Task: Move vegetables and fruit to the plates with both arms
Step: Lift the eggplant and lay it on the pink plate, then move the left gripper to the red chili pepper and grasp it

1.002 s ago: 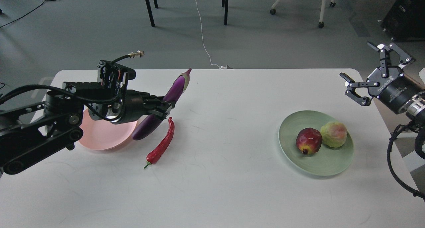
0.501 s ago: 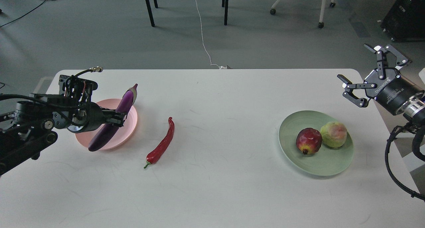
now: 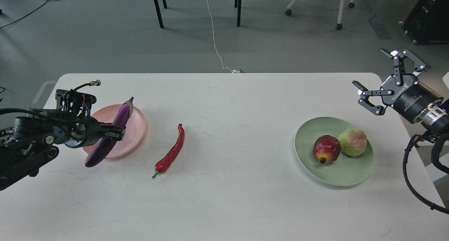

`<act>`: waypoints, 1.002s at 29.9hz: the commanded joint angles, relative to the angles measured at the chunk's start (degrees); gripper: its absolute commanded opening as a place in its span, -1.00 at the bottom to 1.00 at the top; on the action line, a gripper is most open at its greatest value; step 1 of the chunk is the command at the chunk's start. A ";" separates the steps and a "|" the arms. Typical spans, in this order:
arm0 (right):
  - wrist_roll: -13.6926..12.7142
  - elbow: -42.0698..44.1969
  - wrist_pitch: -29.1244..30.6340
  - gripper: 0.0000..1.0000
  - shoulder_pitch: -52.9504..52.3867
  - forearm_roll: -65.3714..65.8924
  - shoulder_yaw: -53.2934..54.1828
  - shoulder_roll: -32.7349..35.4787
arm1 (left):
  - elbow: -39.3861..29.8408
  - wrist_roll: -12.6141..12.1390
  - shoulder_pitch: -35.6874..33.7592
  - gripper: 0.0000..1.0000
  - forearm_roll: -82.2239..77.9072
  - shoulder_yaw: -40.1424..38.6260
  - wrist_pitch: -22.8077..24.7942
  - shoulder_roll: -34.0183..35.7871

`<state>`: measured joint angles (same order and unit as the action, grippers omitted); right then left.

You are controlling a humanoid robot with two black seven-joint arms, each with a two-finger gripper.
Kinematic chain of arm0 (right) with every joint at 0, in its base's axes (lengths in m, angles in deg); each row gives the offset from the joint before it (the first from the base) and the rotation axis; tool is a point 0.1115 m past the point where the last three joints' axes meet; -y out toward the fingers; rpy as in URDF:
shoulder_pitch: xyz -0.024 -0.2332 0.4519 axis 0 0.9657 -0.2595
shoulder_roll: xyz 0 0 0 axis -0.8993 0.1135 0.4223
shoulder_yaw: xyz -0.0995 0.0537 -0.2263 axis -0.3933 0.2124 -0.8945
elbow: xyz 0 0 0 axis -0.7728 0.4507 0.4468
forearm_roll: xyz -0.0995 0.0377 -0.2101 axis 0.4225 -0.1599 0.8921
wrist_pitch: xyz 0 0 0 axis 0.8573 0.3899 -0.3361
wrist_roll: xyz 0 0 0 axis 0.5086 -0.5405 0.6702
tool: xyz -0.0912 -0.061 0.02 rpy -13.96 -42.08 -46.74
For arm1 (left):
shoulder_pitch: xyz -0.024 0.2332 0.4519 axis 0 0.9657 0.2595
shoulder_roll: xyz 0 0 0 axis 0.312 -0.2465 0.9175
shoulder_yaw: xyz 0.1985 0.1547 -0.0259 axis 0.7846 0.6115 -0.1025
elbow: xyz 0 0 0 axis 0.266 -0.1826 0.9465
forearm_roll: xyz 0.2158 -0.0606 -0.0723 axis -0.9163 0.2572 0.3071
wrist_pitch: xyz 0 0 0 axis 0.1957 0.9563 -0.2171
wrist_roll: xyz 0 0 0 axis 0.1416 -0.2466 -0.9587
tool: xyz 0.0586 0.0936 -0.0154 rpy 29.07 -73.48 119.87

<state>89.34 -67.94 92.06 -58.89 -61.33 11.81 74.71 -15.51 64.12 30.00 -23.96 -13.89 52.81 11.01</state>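
Note:
My left gripper (image 3: 115, 133) is shut on the purple eggplant (image 3: 117, 123) and holds it slanted over the pale pink plate (image 3: 138, 127); its lower end hangs past the plate's near-left rim. I cannot tell whether it touches the plate. The red chili (image 3: 172, 152) lies on the table right of the pink plate. The dark red fruit (image 3: 326, 149) and the yellow-green fruit (image 3: 352, 142) sit side by side on the mint green plate (image 3: 336, 176). My right gripper (image 3: 380, 78) is open and empty, above the table's far right corner.
The white table (image 3: 231, 199) bears both plates. Its far edge runs behind them. Chair and table legs (image 3: 158, 9) and a white cable (image 3: 214, 37) are on the floor beyond. A black box (image 3: 429, 16) stands at the far right.
My left gripper has carried the eggplant left and down, from beside the chili to over the pink plate. My right gripper has drifted slightly left and down, still open.

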 commanded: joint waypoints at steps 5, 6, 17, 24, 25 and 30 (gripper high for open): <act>0.00 0.07 0.00 0.99 0.09 0.00 -0.09 -0.08 | 0.05 0.00 -0.54 0.51 0.07 -0.02 -0.69 -0.17; 0.00 -0.02 0.00 0.99 0.17 0.00 -0.09 -0.08 | -0.04 -0.26 -0.89 0.52 -0.02 -0.11 -0.60 -0.17; 0.00 0.07 0.00 0.99 0.17 0.00 -0.17 -0.08 | -9.25 -1.23 -9.86 0.51 -0.64 0.07 4.37 -4.56; 0.00 -0.02 0.00 0.99 0.17 0.00 -0.18 -0.17 | -13.75 -4.39 -9.95 0.45 -7.48 5.86 4.37 -12.02; 0.00 0.07 0.00 0.99 0.17 0.00 -0.18 -0.17 | -13.57 -4.48 -9.78 0.44 -8.01 6.48 4.37 -12.64; 0.00 0.07 0.00 0.99 0.35 0.00 -0.18 -0.09 | -12.17 -4.65 -9.07 0.41 -9.86 8.15 4.37 -14.93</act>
<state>89.34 -67.89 92.06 -58.69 -61.33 11.57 74.53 -28.80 59.53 20.46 -32.51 -6.51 57.19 -2.46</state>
